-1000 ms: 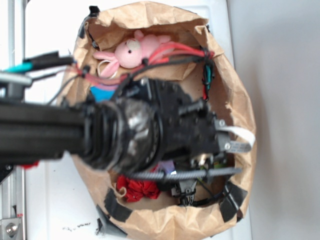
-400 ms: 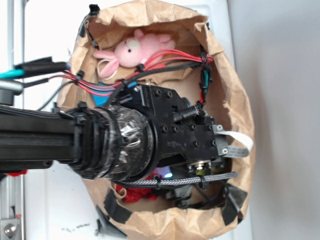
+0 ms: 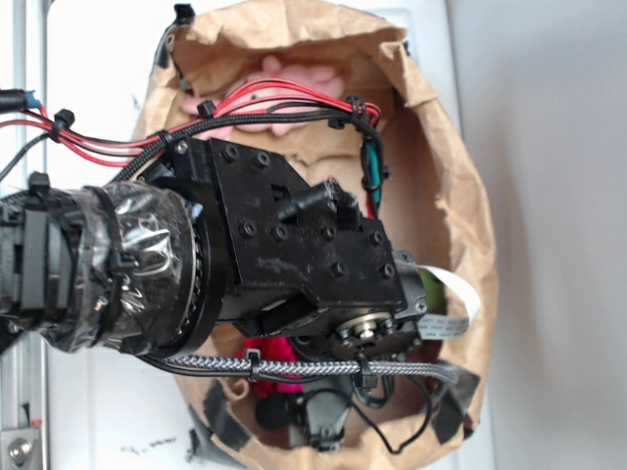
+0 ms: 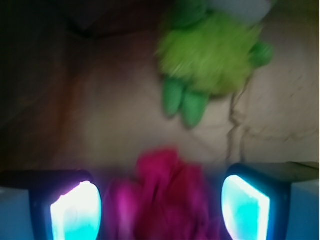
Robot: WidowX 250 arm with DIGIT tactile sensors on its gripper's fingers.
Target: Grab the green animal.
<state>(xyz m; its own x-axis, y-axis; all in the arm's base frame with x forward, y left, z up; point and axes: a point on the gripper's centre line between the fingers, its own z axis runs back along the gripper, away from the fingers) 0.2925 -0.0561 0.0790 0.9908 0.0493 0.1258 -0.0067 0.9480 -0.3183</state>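
Presently, fuzzy lime-green plush frog is lain on brown paper bag floor; fingers are spread wide, empty, straddling magenta fabric flower, short of frog.

A robot lab: taped paper bag on white table.

The green animal — fuzzy lime body, darker green legs — lies blurred on crumpled brown paper, untouched.
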